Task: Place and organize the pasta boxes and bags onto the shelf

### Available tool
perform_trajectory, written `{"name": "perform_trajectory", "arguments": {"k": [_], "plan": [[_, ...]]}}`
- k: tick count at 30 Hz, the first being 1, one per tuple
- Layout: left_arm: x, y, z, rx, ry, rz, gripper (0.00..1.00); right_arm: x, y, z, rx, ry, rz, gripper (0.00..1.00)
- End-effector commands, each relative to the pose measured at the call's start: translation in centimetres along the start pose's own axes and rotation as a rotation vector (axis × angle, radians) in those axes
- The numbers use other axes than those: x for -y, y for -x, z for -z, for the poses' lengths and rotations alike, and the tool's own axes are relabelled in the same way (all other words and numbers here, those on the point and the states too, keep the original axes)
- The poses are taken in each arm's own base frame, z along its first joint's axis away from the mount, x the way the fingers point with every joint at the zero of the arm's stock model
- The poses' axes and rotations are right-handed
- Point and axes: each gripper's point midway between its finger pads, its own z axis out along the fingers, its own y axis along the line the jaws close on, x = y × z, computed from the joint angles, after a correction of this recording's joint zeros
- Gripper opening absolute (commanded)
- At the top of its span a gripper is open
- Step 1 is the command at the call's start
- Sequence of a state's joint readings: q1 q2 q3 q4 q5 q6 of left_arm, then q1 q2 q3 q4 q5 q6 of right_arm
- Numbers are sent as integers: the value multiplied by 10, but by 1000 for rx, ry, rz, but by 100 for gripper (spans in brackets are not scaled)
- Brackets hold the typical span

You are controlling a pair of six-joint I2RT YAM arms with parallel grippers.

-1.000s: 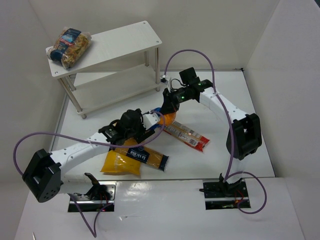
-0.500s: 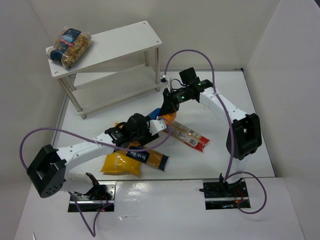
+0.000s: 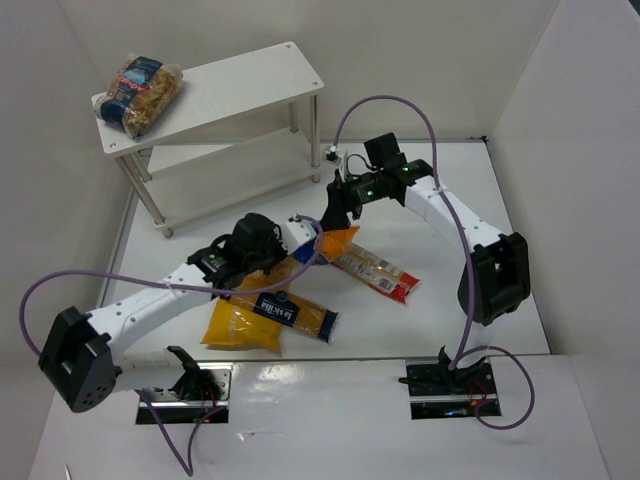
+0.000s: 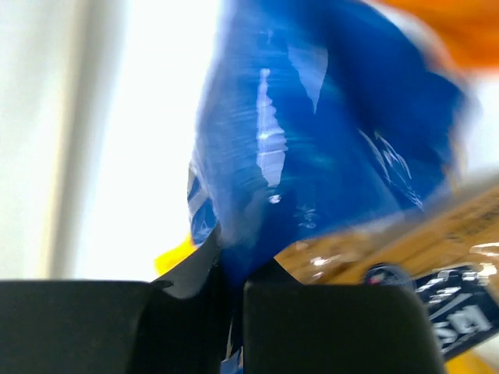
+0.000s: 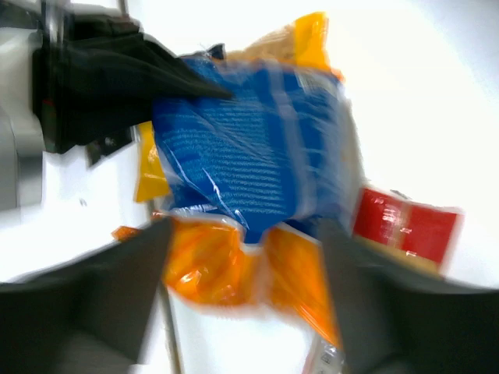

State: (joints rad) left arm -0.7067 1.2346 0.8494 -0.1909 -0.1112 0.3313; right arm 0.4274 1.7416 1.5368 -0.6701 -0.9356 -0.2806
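Note:
The blue bag with the orange end (image 3: 335, 241) hangs just above the table in the middle. My left gripper (image 3: 303, 238) is shut on its blue part (image 4: 312, 140), with the jaws pinching the film (image 4: 234, 288). My right gripper (image 3: 333, 215) is open, and its fingers stand apart on either side of the orange end (image 5: 234, 265) without touching it. On the white shelf (image 3: 250, 85) the clear spiral-pasta bag (image 3: 140, 92) lies at the left of the top board. The big yellow bag (image 3: 240, 325), the long yellow pack (image 3: 295, 312) and the red-and-clear pack (image 3: 375, 270) lie on the table.
The shelf's lower board (image 3: 230, 180) stands close behind the left arm. White walls close in the table on the left, back and right. The two arm bases (image 3: 185, 385) sit at the near edge.
My left gripper has shut on the blue bag and drawn slightly left. My right gripper has opened and let go of the orange end.

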Motion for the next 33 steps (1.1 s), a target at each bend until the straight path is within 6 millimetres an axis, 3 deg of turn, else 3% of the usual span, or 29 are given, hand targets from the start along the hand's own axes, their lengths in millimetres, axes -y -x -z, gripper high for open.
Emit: {"name": "perform_trajectory", "arguments": {"k": [1, 2, 6, 10, 13, 14, 15, 17, 20, 24, 26, 33], "plan": [[-41, 43, 32, 159, 134, 75, 0, 5, 38, 34, 135, -93, 93, 86], [-45, 38, 33, 154, 144, 91, 0, 17, 34, 44, 144, -120, 70, 99], [-48, 41, 37, 164, 147, 96, 0, 40, 36, 61, 158, -221, 44, 99], [-49, 44, 39, 171, 136, 118, 0, 42, 27, 68, 128, -274, 78, 99], [-55, 41, 38, 157, 149, 138, 0, 24, 21, 56, 73, -266, 149, 99], [-58, 47, 39, 169, 153, 148, 0, 18, 11, 49, 33, -260, 181, 99], [-64, 46, 41, 162, 164, 156, 0, 6, 7, 36, -1, -258, 227, 99], [-73, 45, 42, 163, 162, 206, 0, -11, 3, 28, -7, -274, 311, 99], [-84, 47, 45, 165, 144, 265, 0, -30, 13, 33, 52, -304, 413, 99], [-82, 53, 45, 189, -9, 349, 0, -33, 15, 35, 57, -303, 440, 99], [-90, 53, 44, 194, -44, 375, 0, -41, 21, 31, 71, -278, 463, 99], [-80, 60, 55, 241, -180, 397, 0, -36, 26, 24, 76, -312, 508, 99]]}}
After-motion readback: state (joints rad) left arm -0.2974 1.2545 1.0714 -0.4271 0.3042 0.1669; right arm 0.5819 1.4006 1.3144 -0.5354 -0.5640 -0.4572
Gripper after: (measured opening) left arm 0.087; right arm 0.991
